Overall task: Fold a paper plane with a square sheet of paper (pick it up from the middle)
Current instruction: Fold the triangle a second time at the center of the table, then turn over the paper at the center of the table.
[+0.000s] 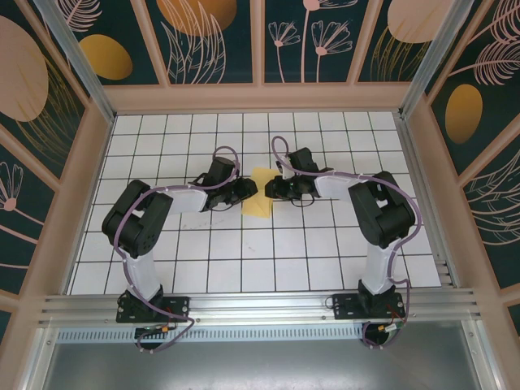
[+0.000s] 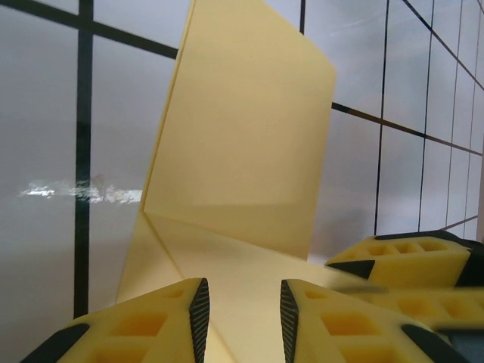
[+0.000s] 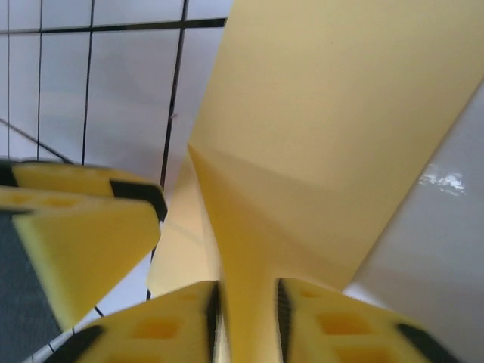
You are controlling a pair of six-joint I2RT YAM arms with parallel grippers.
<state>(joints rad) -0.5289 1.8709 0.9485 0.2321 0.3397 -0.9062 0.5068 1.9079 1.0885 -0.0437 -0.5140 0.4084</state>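
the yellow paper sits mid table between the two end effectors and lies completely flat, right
Not flat: the yellow paper is folded, one flap standing up, as the left wrist view shows. The rest holds.

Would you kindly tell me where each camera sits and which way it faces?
Top external: above and behind the arm bases, looking down at the white grid-tiled table; both arms, left hand and right hand flanking the pale-yellow folded paper sheet.
Left wrist: on the left arm, facing the paper flap; own hand at bottom.
Right wrist: on the right arm, facing the paper; own hand closing on it.
Shared: both wrist views show the paper.
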